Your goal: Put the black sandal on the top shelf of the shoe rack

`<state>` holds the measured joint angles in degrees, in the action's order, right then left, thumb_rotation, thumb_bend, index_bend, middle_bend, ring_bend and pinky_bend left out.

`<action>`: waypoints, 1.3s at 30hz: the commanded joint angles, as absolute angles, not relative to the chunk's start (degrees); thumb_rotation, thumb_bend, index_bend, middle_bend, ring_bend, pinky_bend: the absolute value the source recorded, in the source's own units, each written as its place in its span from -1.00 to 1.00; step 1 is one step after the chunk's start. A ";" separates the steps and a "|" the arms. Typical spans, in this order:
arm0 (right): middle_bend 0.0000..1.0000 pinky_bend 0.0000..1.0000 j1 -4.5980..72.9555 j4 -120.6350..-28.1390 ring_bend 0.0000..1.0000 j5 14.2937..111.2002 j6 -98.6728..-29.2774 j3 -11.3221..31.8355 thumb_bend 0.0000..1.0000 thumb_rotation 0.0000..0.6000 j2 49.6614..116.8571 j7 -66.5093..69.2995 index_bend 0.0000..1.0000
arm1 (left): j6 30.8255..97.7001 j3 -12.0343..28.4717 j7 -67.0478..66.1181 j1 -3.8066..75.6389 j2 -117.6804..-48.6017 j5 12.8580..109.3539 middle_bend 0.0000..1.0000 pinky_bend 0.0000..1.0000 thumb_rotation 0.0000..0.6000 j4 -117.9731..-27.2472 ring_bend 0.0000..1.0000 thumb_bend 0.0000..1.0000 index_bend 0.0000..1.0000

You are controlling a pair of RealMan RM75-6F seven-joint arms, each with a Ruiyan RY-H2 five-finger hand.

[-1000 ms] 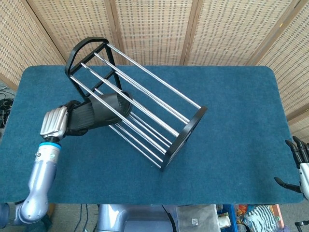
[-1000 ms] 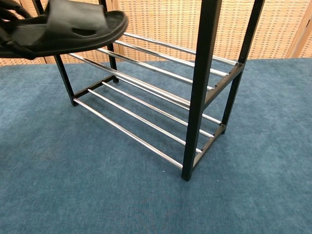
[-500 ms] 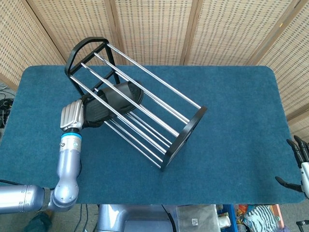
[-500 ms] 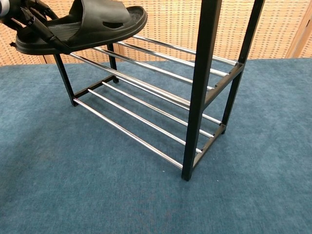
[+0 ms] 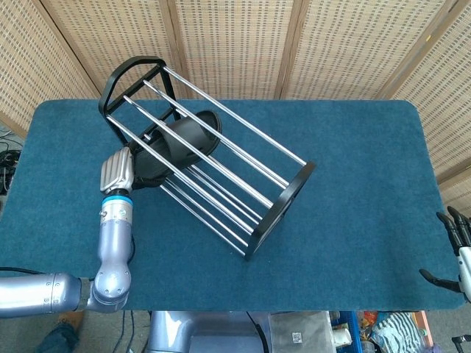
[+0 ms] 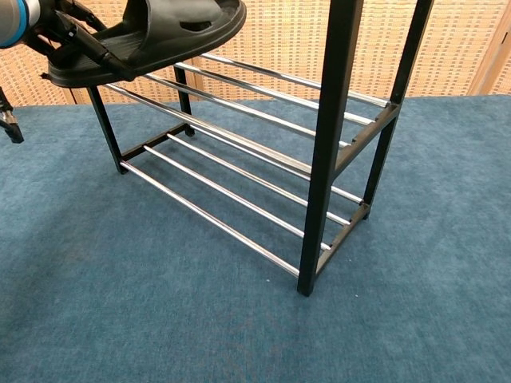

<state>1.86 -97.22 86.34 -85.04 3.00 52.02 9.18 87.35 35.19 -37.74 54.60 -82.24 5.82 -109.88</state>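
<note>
My left hand [image 5: 118, 171] grips the heel end of the black sandal [image 5: 180, 140] at the left end of the black-framed shoe rack [image 5: 284, 198]. The sandal's toe points into the rack, and the upper chrome rails cross over it in the head view. In the chest view the sandal [image 6: 160, 32] hangs tilted, toe up, above the middle shelf rails of the rack [image 6: 331, 120], with the left hand [image 6: 56, 28] at the frame's top left. The top shelf is cut off there. My right hand [image 5: 456, 254] stays at the table's right edge, fingers apart and holding nothing.
The rack stands diagonally on a blue carpeted table [image 5: 353, 162]. Its lower shelf rails [image 6: 215, 199] carry nothing. Woven screens [image 5: 235, 44] close off the back.
The left hand has carried the sandal rightward and farther in among the rack's rails, toe rising. The right hand has not moved.
</note>
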 commanded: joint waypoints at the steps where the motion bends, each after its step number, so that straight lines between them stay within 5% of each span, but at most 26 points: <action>1: -1.00 -1.00 1.85 -97.25 -1.00 86.27 -85.04 3.02 -1.00 1.00 51.99 9.23 -1.00 | 86.94 35.43 -37.64 54.61 -82.18 5.76 -0.99 -0.69 1.00 -110.53 -1.00 -0.37 -0.82; 5: -1.00 -1.00 1.76 -97.26 -1.00 86.18 -85.17 3.06 -1.00 1.00 51.86 9.55 -1.00 | 87.91 35.32 -37.03 54.59 -82.40 7.08 -1.00 -0.94 1.00 -111.36 -1.00 -0.37 -0.91; 21: -1.00 -1.00 1.65 -97.22 -1.00 86.55 -85.29 2.88 -1.00 1.00 51.49 10.33 -1.00 | 83.88 33.94 -34.99 51.43 -78.25 11.24 -1.00 -1.00 1.00 -118.06 -1.00 -0.37 -1.00; 30: -1.00 -1.00 1.63 -97.36 -1.00 86.76 -85.28 2.73 -1.00 1.00 51.55 9.92 -1.00 | 65.44 26.45 -28.90 40.46 -61.74 23.71 -1.00 -1.00 1.00 -126.11 -1.00 -0.37 -1.00; 39: -1.00 -1.00 1.50 -97.97 -1.00 87.14 -85.50 2.47 -1.00 1.00 51.82 8.55 -1.00 | 49.60 19.24 -14.49 26.30 -46.97 46.96 -1.00 -1.00 1.00 -122.84 -1.00 -0.43 -1.00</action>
